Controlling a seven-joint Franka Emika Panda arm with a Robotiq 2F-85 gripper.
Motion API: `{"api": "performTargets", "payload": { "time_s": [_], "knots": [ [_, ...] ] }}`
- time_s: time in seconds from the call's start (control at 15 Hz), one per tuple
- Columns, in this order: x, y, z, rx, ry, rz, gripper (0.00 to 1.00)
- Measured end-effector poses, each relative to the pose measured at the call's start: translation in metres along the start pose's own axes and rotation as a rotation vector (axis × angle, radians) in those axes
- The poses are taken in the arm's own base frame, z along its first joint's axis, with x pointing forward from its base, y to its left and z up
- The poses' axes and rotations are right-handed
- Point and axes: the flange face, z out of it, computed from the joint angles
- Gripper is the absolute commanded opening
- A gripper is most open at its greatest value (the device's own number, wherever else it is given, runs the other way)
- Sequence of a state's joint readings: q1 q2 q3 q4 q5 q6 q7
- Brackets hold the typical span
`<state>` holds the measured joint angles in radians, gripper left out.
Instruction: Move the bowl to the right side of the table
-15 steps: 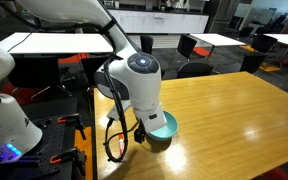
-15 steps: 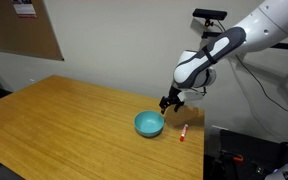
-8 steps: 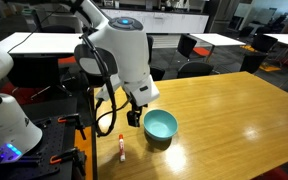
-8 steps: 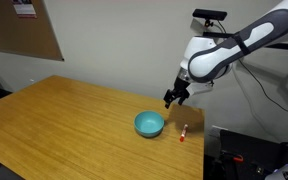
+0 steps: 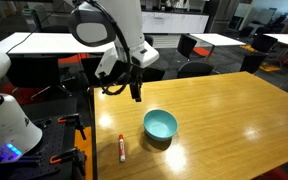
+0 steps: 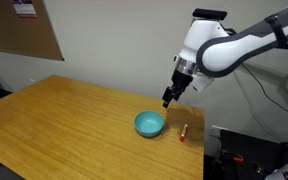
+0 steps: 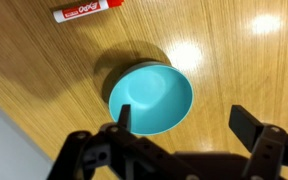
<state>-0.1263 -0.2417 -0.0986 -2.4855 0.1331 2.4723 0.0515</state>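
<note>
Gleaming table [image 5: 234,120] bears bowl [image 5: 160,124], marker [image 5: 120,148]; chairs [image 5: 196,47] behind.

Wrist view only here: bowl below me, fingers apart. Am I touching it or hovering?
Observer: Hovering. In both exterior views the gripper hangs high above the bowl, apart from it.
Operator: Where on the table is the bowl?
Observer: Near the end of the table where the arm reaches in; most of the wood stretches away from it.
Operator: And the marker?
Observer: In an exterior view, the marker lies near that end's edge, apart from the bowl.
</note>
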Motion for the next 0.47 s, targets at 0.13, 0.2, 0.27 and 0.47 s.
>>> {"api": "performTargets", "payload": {
  "time_s": [0.13,0.2,0.27,0.47],
  "knots": [
    [-0.004,-0.014,-0.009,0.003,0.003,-0.082,1.00],
    [-0.005,-0.020,-0.013,0.007,0.006,-0.116,1.00],
    [-0.006,-0.024,-0.017,0.010,0.009,-0.145,1.00],
    [-0.008,-0.031,-0.024,0.016,0.020,-0.205,1.00]
  ]
}}
